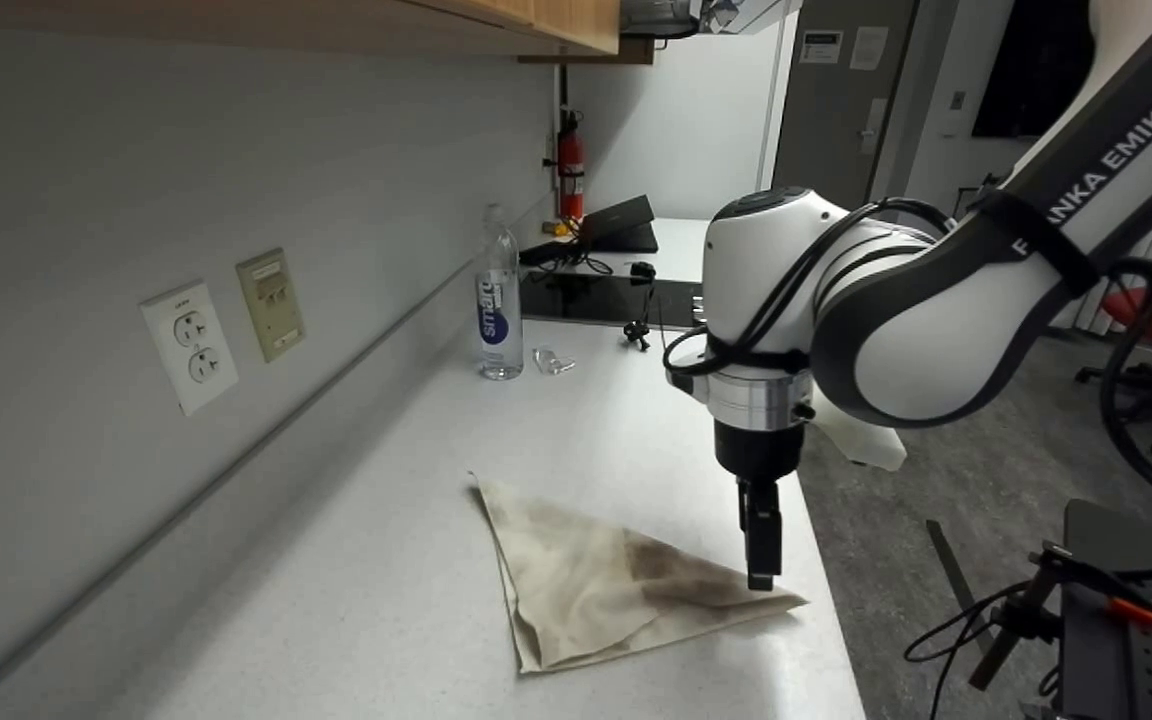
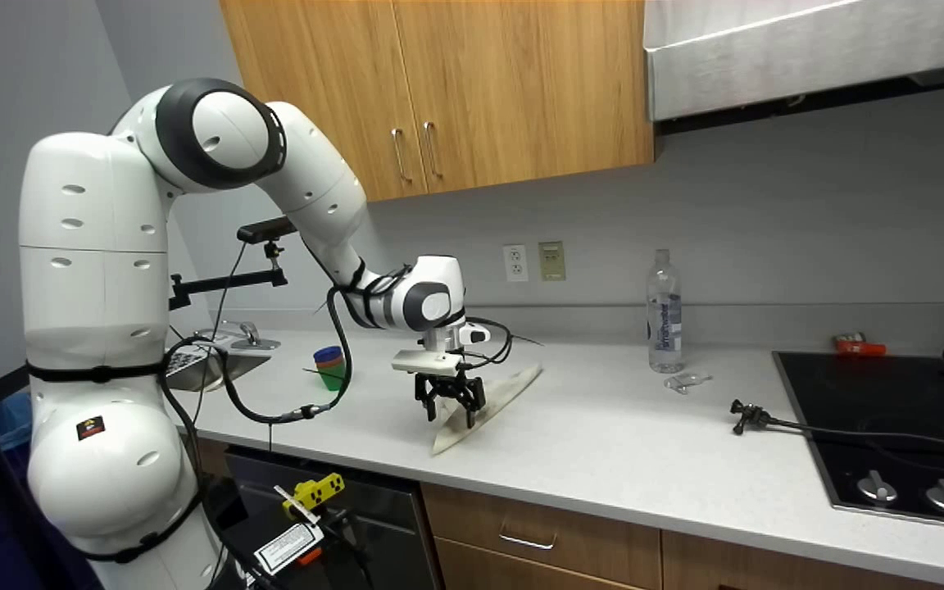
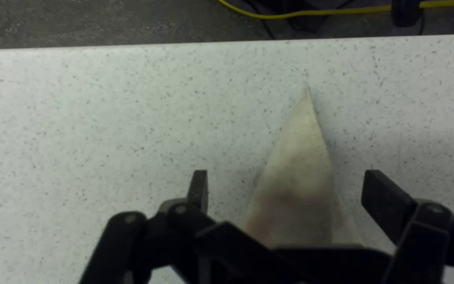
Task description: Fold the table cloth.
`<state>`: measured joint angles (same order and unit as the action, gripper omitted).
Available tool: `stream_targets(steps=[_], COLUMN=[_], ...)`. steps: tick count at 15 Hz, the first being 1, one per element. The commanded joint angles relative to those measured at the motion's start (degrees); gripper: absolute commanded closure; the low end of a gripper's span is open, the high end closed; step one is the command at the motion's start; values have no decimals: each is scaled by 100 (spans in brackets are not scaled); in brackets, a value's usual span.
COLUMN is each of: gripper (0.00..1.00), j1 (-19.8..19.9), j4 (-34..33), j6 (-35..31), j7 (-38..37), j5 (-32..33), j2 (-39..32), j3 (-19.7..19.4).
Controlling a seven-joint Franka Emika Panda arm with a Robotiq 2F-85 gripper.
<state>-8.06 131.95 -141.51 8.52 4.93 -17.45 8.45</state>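
The table cloth (image 1: 576,585) is off-white with brownish stains. It lies on the counter as a rough triangle, with layered edges on one side. One narrow corner points toward the counter's front edge. In an exterior view (image 2: 511,392) the arm's gripper partly hides it. In the wrist view the cloth's pointed corner (image 3: 300,157) lies between the two fingers. My gripper (image 3: 286,175) is open and empty, with a finger on each side of that corner. In both exterior views the gripper (image 1: 761,582) (image 2: 451,419) points down over this corner, and it does not touch the counter.
A clear bottle (image 1: 501,310) stands by the wall, with a crumpled clear plastic piece (image 2: 685,381) beside it. Stacked cups (image 2: 329,369) stand near the sink. A black cooktop (image 2: 890,418) and a small black mount with a cable (image 2: 755,415) are farther along the counter.
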Motion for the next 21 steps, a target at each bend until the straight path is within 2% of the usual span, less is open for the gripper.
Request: stream_targets(steps=[1,5,7,10,12,13,14,21], gripper=[0,0,5,6,12,17,36,90], j1=[10,-55,-67,-123,-146,-155,-168,-233], j4=[-13,7,47,106,125,129,135,100], j6=[15,-77,-84,-143,-200,-222,-246,-265], j7=[-1,-160,-152,-227,-268,-293,-323,-484], j5=[2,77,43,84,101,93,89,162], j2=[1,-103,-214,-352,-428,-457,-478,-497], j3=[10,-18,13,-2,-11,-8,-6,-46])
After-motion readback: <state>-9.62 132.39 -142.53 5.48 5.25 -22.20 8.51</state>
